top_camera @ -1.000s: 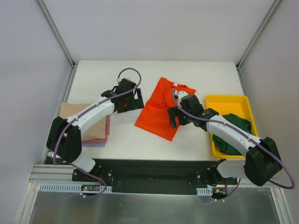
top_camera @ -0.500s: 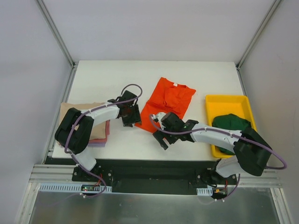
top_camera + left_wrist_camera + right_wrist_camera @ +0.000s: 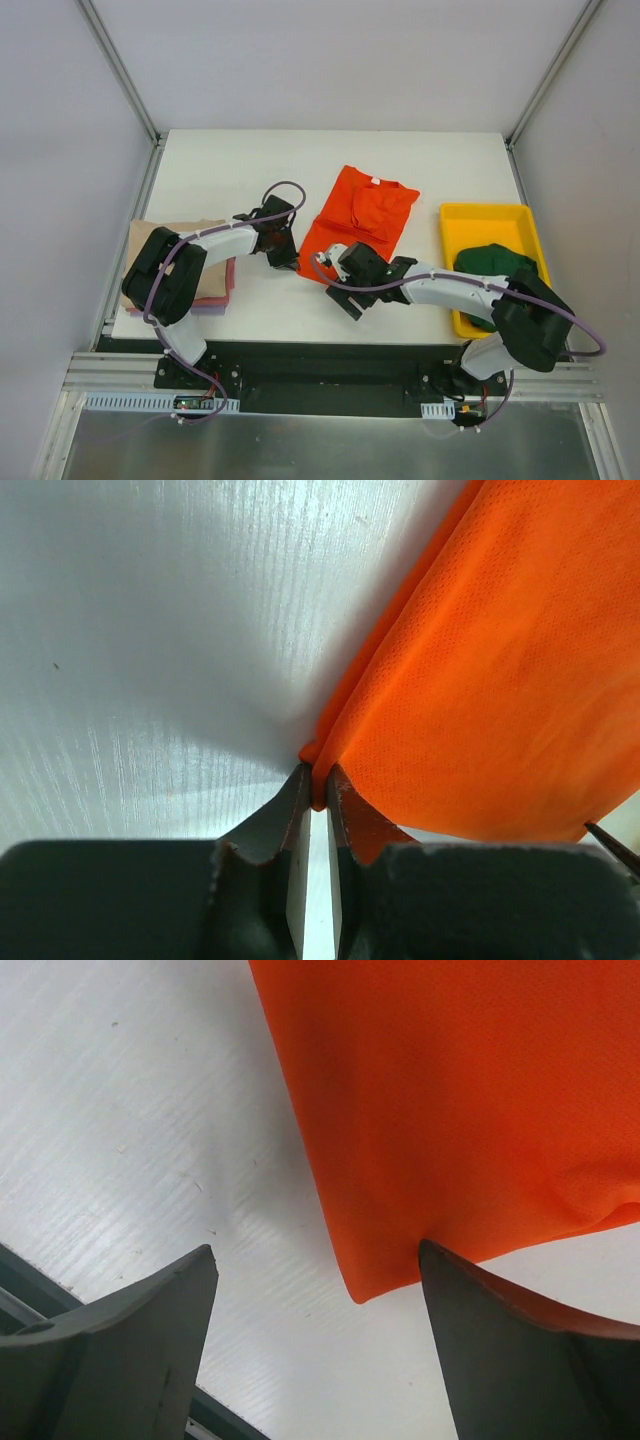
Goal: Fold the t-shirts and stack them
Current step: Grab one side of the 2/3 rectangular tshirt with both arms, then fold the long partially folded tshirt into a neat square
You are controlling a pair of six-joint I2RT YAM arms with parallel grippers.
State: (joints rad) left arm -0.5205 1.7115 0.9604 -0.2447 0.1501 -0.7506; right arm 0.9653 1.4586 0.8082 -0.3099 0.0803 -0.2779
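The left hand (image 3: 315,780) is seen pinched together on a corner fold of a bright orange-red cloth t-shirt (image 3: 500,680). The shirt spreads ahead of the fingertips and to their right over a white counter (image 3: 150,630). A second before, this hand stood wide apart and further from the shirt's near edge.

The right hand (image 3: 318,1250) is held apart, its two dark fingers (image 3: 150,1330) either side of the shirt's other near corner. That corner lies flat between them and is not gripped. A second before, this hand was placed over the middle of the cloth.

From above, a small white collar label is seen, too small to be read. A stack of folded tan, pink and lavender t-shirts (image 3: 150,240) lies well to the left hand's outer side. A dark green t-shirt (image 3: 500,265) is bunched in a yellow plastic tray (image 3: 485,209), well apart from the right hand on its outer side.
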